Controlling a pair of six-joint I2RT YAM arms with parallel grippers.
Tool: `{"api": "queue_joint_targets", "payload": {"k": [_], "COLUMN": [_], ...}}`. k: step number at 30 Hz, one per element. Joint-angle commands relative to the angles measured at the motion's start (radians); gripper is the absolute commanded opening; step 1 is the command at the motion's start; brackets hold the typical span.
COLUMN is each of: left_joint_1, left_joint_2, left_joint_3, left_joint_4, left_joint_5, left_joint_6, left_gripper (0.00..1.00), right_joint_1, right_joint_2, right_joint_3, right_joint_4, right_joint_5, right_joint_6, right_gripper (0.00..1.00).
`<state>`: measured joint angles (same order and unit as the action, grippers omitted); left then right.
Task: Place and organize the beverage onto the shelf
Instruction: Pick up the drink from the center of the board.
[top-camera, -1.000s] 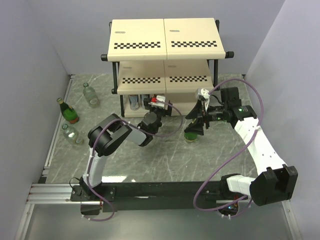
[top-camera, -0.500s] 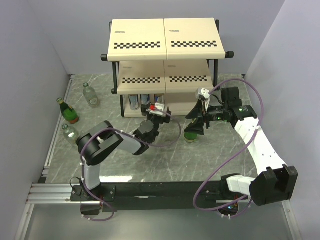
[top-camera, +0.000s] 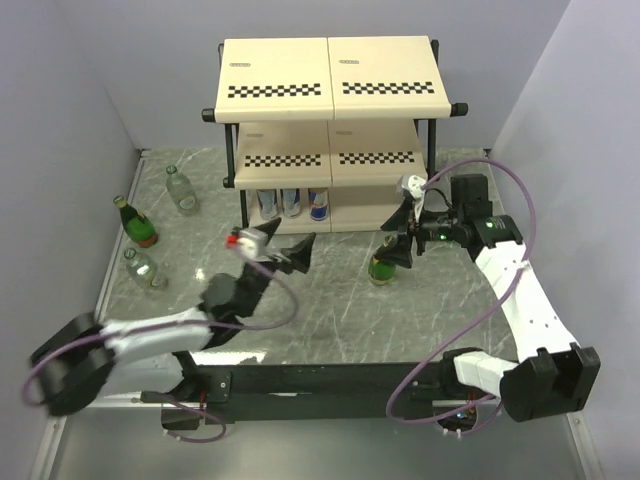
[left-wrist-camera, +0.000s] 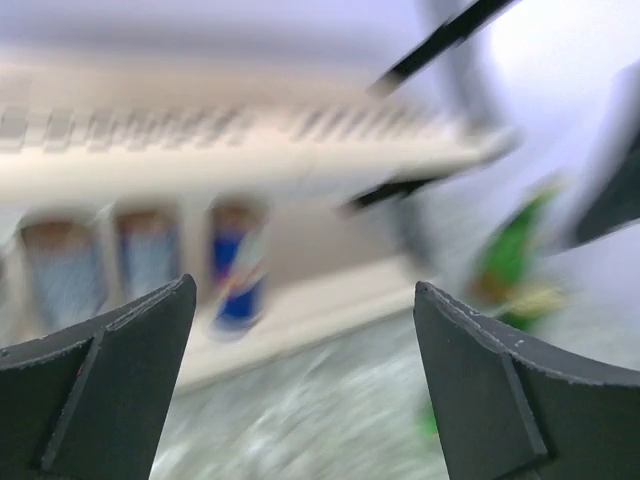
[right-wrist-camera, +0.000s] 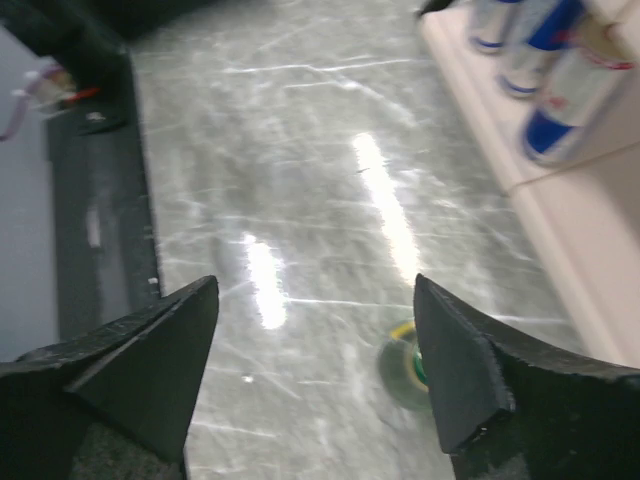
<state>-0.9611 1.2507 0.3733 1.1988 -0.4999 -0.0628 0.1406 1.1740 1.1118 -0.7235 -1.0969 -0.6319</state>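
The shelf (top-camera: 330, 75) stands at the back, with three cans (top-camera: 292, 203) on its bottom tier. My left gripper (top-camera: 293, 256) is open and empty, in front of the shelf and apart from it. Its blurred wrist view shows open fingers (left-wrist-camera: 110, 380), the shelf (left-wrist-camera: 250, 165), a blue can (left-wrist-camera: 238, 285) and a green bottle (left-wrist-camera: 505, 260). My right gripper (top-camera: 398, 250) is open just above that upright green bottle (top-camera: 381, 268). In the right wrist view (right-wrist-camera: 316, 282) the bottle top (right-wrist-camera: 405, 372) lies below, near the right finger.
At the left of the table are a green bottle (top-camera: 137, 224) and two clear bottles, one standing by the back (top-camera: 180, 188) and one nearer (top-camera: 143, 267). Grey walls close in both sides. Cans (right-wrist-camera: 560, 100) on the shelf's bottom board (right-wrist-camera: 560, 240) show in the right wrist view.
My left arm has pulled back from the shelf's bottom tier toward the near left, leaving the cans there. My right gripper has shifted slightly above the green bottle.
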Motion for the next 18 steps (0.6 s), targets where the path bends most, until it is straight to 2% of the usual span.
{"api": "queue_joint_targets", "payload": {"k": [1,2,3,5,6,7,11,18], "left_joint_1": [0.031,0.068,0.090,0.136,0.148,0.159,0.205,0.226], "left_joint_2": [-0.269,-0.314,-0.354,-0.450,-0.477,-0.523,-0.583,-0.493], "left_joint_3": [-0.002,-0.004,-0.002,0.022,0.035,0.064,0.182,0.444], "left_joint_4": [-0.287,-0.338,-0.394,-0.557,-0.609,-0.719,-0.976,-1.343], "left_joint_5": [0.320,0.477,0.577,0.728,0.760,0.773,0.762,0.650], "left_joint_6": [-0.169,-0.204,-0.215,-0.248,-0.250,-0.252,-0.243,-0.175], "left_gripper": [0.97,0.97,0.98,0.97,0.97,0.97,0.99,0.98], "right_joint_1": [-0.024,-0.029,-0.036,-0.047,-0.053,-0.061,-0.085,-0.133], "right_joint_2": [-0.077,-0.089,-0.112,-0.137,-0.160,-0.171,-0.223,-0.226], "right_joint_3": [0.019,0.010,0.003,-0.015,-0.024,-0.032,-0.079,-0.083], "right_joint_4": [0.062,0.076,0.094,0.119,0.148,0.162,0.214,0.175], "right_joint_5": [0.066,0.077,0.081,0.098,0.100,0.101,0.092,0.028], "right_joint_6": [-0.006,0.007,0.011,0.023,0.029,0.035,0.049,0.003], "right_gripper": [0.86,0.87,0.88,0.90,0.90,0.91,0.92,0.95]}}
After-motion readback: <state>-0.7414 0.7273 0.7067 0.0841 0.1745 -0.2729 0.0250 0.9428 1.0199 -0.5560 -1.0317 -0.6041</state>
